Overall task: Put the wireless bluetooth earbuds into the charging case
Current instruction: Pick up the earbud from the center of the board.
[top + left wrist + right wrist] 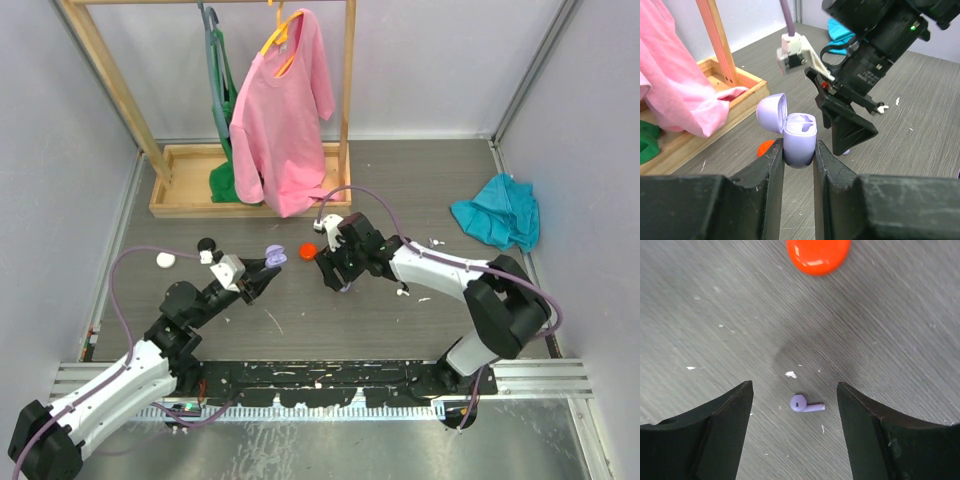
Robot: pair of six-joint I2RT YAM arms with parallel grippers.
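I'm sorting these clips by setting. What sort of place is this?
Probably a robot test cell, not a home: plain grey walls box in the table, two arms are bolted to a rail, and a wooden rack with a pink shirt looks staged.

The left arm point(110, 385) and right arm point(440, 265) wear white shells between chunky black joints. A lilac cable point(785, 15) loops off each. Their fingers point(715, 430) are matte black wedges.

grey table point(400, 190), lilac earbud point(807, 405), red case point(817, 255), teal cloth point(495, 222)
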